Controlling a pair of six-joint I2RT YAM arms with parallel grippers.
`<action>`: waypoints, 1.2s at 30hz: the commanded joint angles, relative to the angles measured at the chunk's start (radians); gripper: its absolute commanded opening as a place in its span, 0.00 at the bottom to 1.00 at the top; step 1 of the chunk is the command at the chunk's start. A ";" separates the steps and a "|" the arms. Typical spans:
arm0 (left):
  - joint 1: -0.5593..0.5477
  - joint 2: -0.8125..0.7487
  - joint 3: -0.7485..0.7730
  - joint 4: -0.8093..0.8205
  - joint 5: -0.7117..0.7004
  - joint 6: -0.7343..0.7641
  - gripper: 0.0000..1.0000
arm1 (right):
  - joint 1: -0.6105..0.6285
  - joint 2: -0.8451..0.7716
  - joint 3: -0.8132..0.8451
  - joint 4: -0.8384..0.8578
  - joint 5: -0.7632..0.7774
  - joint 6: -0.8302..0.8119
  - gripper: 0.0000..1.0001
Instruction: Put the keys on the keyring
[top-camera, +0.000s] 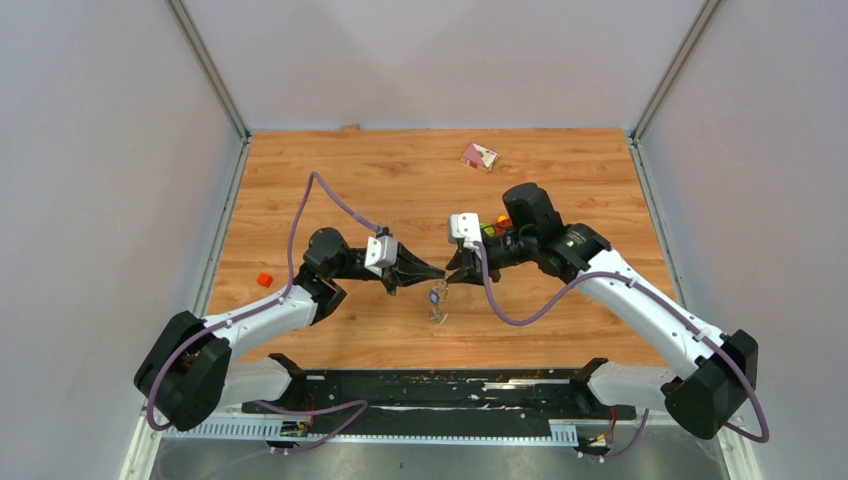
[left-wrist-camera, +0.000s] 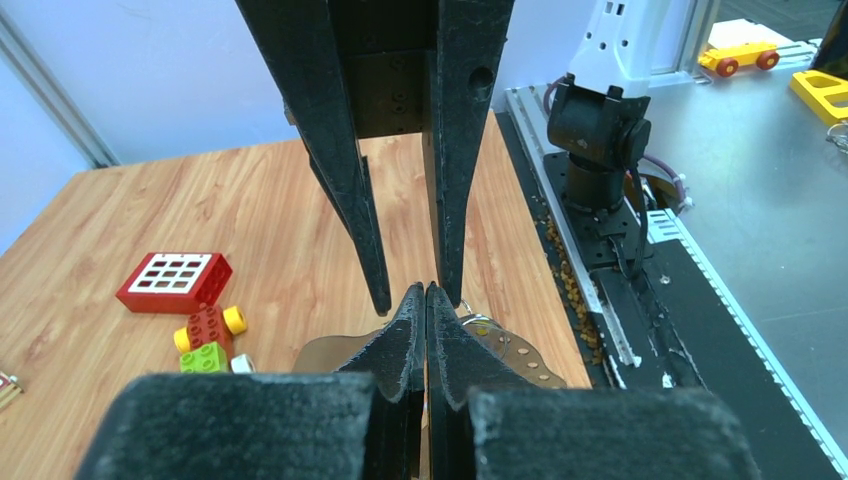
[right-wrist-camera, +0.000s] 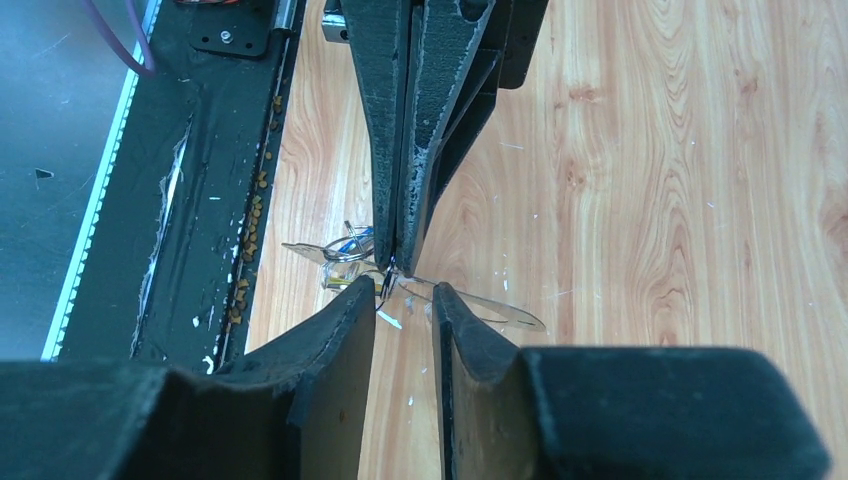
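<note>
The keyring (top-camera: 438, 298) is a flat grey loop with a bumpy edge, just below where the two grippers meet over the front middle of the table. In the left wrist view it (left-wrist-camera: 520, 355) lies under my fingers. My left gripper (top-camera: 441, 272) is shut, its tips pinching at the keyring's (right-wrist-camera: 490, 308) edge. My right gripper (right-wrist-camera: 402, 292) is open and empty, its tips on either side of the left gripper's tips (right-wrist-camera: 395, 262). A small wire ring with a yellow tag (right-wrist-camera: 340, 283) sits on the loop's far side. A small red-orange piece (top-camera: 264, 279) lies alone at the table's left.
A red block with a white grid (left-wrist-camera: 175, 282) and a green, yellow and red toy car (left-wrist-camera: 210, 335) lie behind the right arm. A pink card (top-camera: 478, 156) lies at the back. The black base rail (top-camera: 430, 385) runs along the table's front edge.
</note>
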 joint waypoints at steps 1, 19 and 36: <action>0.001 -0.017 0.014 0.070 -0.011 -0.008 0.00 | 0.000 0.008 -0.004 0.049 -0.037 0.013 0.27; 0.013 -0.022 0.003 0.071 -0.021 -0.008 0.00 | 0.000 -0.007 0.003 0.037 -0.011 -0.004 0.00; 0.014 -0.034 0.136 -0.403 -0.108 0.338 0.35 | 0.082 0.112 0.229 -0.254 0.314 -0.059 0.00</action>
